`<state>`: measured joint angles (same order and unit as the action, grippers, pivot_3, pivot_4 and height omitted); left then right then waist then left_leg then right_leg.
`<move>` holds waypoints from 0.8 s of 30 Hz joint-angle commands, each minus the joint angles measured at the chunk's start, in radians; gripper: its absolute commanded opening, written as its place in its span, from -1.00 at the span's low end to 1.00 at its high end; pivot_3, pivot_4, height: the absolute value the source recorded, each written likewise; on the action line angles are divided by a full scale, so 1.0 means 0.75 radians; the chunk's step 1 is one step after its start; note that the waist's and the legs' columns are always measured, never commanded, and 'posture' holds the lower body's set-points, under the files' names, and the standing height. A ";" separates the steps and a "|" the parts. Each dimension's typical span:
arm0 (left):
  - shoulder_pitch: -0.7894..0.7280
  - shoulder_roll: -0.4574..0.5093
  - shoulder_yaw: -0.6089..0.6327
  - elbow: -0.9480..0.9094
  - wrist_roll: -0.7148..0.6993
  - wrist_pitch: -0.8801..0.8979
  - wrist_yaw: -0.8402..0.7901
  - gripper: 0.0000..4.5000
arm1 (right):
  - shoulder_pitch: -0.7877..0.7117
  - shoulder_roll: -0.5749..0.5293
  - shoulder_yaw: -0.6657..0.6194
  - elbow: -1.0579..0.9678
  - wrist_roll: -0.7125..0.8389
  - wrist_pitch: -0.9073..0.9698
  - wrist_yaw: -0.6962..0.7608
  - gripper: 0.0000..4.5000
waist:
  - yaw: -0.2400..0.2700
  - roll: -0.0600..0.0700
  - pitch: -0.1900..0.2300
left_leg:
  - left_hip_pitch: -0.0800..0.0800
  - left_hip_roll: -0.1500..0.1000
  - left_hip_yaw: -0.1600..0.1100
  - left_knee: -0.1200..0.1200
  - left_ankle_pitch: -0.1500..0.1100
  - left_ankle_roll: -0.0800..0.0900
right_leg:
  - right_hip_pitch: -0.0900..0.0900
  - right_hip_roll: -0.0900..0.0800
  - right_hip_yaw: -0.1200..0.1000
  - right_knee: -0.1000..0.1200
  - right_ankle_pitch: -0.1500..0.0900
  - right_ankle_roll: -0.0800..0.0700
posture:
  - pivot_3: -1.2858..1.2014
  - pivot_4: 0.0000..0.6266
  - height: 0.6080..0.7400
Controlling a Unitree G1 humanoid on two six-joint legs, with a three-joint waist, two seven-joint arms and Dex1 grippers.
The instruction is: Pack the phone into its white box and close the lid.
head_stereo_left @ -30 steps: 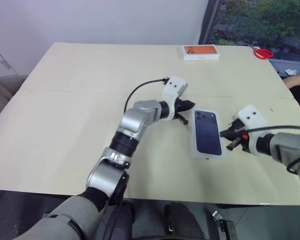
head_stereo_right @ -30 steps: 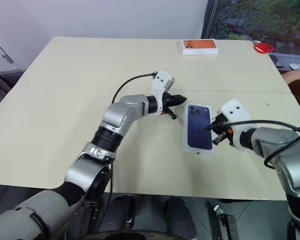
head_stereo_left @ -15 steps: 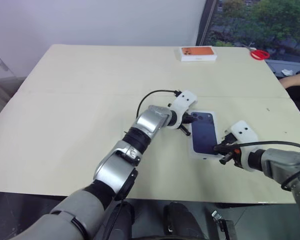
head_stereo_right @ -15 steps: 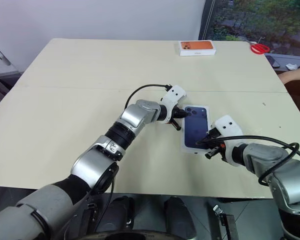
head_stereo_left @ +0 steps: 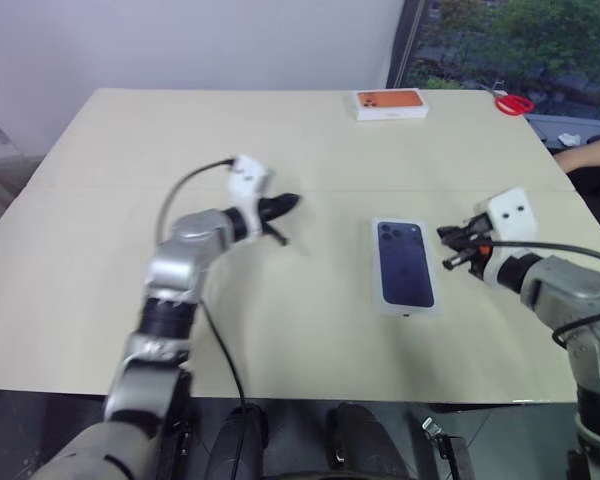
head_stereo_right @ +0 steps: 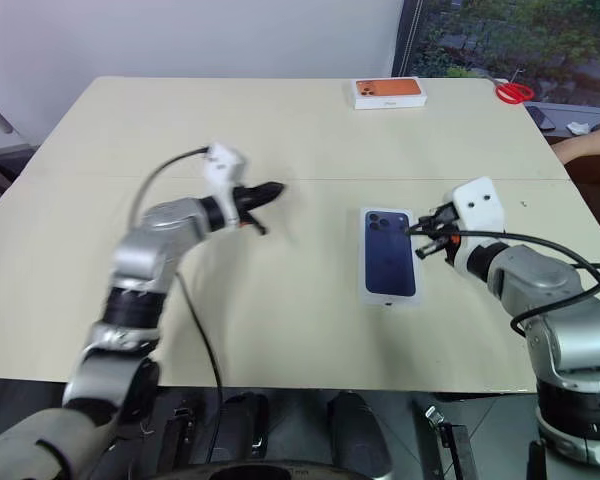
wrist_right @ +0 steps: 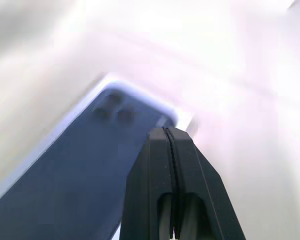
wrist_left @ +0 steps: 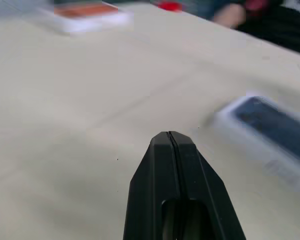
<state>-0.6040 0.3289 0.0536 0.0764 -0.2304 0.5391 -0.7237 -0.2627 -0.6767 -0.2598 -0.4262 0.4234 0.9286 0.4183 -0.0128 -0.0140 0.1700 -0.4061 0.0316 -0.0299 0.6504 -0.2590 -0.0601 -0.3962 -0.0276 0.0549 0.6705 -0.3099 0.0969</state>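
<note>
lid (head_stereo_left: 405, 265) printed with dark blue phone, flat on table (head_stereo_left: 130, 200), no writing legible | right tool (head_stereo_left: 448, 247) pinched closed just beside lid | left tool (head_stereo_left: 288, 203) closed, empty, well apart | far: orange-topped box (head_stereo_left: 390, 103), red scissors (head_stereo_left: 514, 104)

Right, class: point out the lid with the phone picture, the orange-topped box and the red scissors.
lid (head_stereo_left: 406, 265), left eye view, middle of its printed face.
orange-topped box (head_stereo_left: 390, 102), left eye view, centre of the orange top.
red scissors (head_stereo_right: 513, 92), right eye view, on the red handles.
</note>
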 commanded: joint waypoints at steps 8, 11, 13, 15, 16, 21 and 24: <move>0.404 0.298 0.316 -0.135 -0.098 -0.182 -0.040 -1.00 | -0.087 0.066 0.029 0.189 0.039 -0.218 0.145 -0.99 | 0.003 0.000 0.000 | -0.002 0.000 -0.001 0.001 -0.001 0.001 | 0.000 -0.002 -0.003 -0.002 0.000 0.000 | 0.03 -0.52 1.00; 0.480 0.332 0.383 -0.167 -0.133 -0.146 -0.011 -1.00 | -0.067 0.047 0.023 0.198 0.060 -0.238 0.202 -0.99 | 0.000 0.000 0.000 | -0.001 0.000 -0.001 0.001 -0.001 0.001 | 0.001 -0.002 -0.003 -0.002 0.000 0.000 | 0.03 -0.52 1.00; 0.521 0.354 0.405 -0.193 -0.151 -0.132 -0.008 -1.00 | -0.058 0.034 0.034 0.209 0.054 -0.258 0.234 -0.99 | -0.002 0.000 0.000 | -0.001 0.000 -0.001 0.000 -0.001 0.001 | 0.001 -0.002 -0.002 -0.003 0.000 0.000 | 0.03 -0.52 1.00; 0.548 0.374 0.420 -0.200 -0.169 -0.124 -0.014 -1.00 | -0.051 0.028 0.048 0.211 0.042 -0.271 0.249 -0.99 | -0.003 0.000 0.000 | -0.002 0.000 -0.001 0.000 -0.001 0.001 | 0.001 -0.002 -0.002 -0.003 0.000 0.000 | 0.03 -0.52 1.00; 0.566 0.385 0.431 -0.203 -0.181 -0.118 -0.016 -1.00 | -0.045 0.025 0.052 0.210 0.039 -0.275 0.256 -0.99 | -0.003 0.000 0.000 | -0.001 0.000 -0.001 0.000 -0.001 0.001 | 0.001 -0.002 -0.002 -0.002 0.000 0.000 | 0.03 -0.52 1.00; 0.647 0.417 0.488 -0.247 -0.236 -0.074 0.002 -1.00 | -0.022 0.020 0.049 0.199 0.060 -0.270 0.295 -0.99 | -0.003 0.000 0.000 | -0.001 0.001 -0.001 0.000 -0.001 0.001 | 0.001 -0.002 -0.002 -0.002 0.000 0.000 | 0.03 -0.52 1.00; 0.678 0.435 0.507 -0.285 -0.275 -0.042 0.005 -1.00 | -0.023 0.017 0.041 0.199 0.063 -0.268 0.306 -0.99 | -0.003 0.000 0.000 | -0.001 0.001 -0.001 0.000 -0.001 0.002 | 0.001 -0.002 -0.002 -0.002 0.000 0.000 | 0.03 -0.52 1.00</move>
<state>-0.0973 0.6312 0.3992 -0.0927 -0.4095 0.4995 -0.7219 -0.2756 -0.6479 -0.2096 -0.2509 0.4551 0.7466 0.6378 -0.0152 -0.0143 0.1703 -0.4067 0.0321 -0.0305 0.6502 -0.2597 -0.0590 -0.3956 -0.0291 0.0531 0.6689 -0.3099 0.0967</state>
